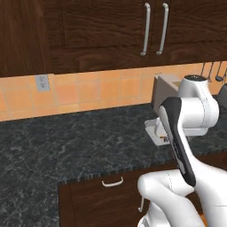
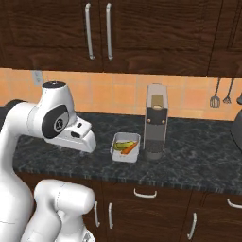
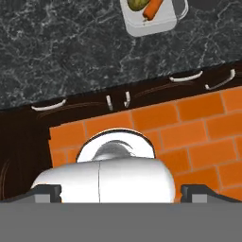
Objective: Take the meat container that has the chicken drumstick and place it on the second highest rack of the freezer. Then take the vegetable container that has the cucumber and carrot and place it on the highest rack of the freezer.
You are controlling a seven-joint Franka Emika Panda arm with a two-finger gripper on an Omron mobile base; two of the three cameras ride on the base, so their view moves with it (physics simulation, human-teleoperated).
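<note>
Gripper (image 3: 121,191) fully released, nothing held, pointing down over the floor in front of the lower cabinets. I see the veg container (image 2: 125,147) on the dark granite counter (image 2: 198,156), close to its front edge, just beside the coffee machine (image 2: 155,122). From the hand it lies well ahead, across the counter edge and a bit off to one side. Container is a shallow white tray, long axis running front-to-back on the counter; cucumber (image 2: 124,145) and carrot (image 2: 130,148) lie side by side inside. Drumstick tray I can't locate from here.
</note>
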